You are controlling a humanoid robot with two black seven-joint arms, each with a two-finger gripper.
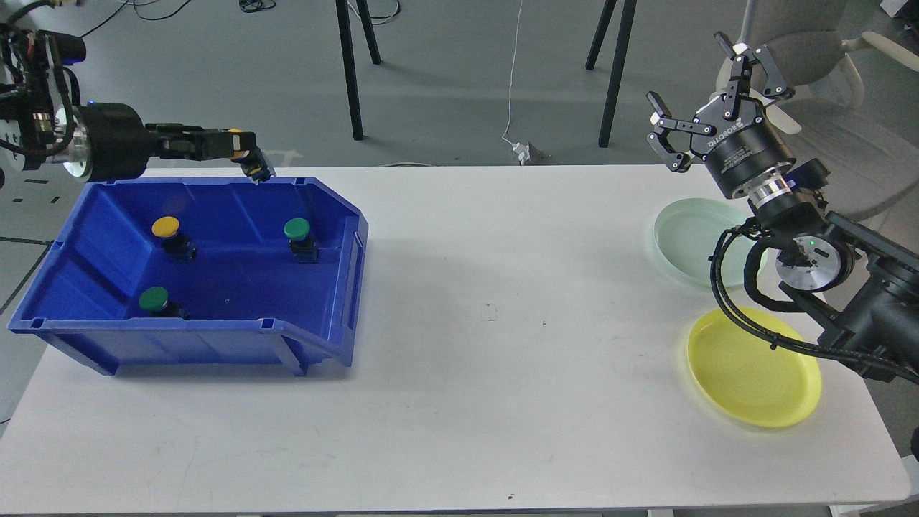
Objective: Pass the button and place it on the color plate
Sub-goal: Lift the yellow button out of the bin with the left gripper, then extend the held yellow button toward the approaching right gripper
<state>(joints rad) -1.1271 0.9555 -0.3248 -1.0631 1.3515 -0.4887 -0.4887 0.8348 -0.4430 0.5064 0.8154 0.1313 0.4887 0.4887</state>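
Your left gripper (248, 158) is up above the back wall of the blue bin (215, 337), over at about 10 o'clock on the white table (459, 359). Its fingers are clamped on a yellow button (235, 136), though you only get a sliver of yellow showing between them, so most of it is hidden by the black fingers.

Inside the bin you've got three more buttons: a yellow one (166, 227) toward the back left, a green one (296, 229) toward the back right, and another green one (154, 299) near the front wall at roughly 7 o'clock within the bin. All three sit upright on their black bases, well apart from each other.

Your right gripper (711, 90) is raised at about 2 o'clock, jaws spread wide, holding nothing. It hangs up above the pale green plate (682, 237). The yellow plate (754, 380) sits just in front of that one at around 4 o'clock, partly crossed by the right arm's cables. Both plates look bare
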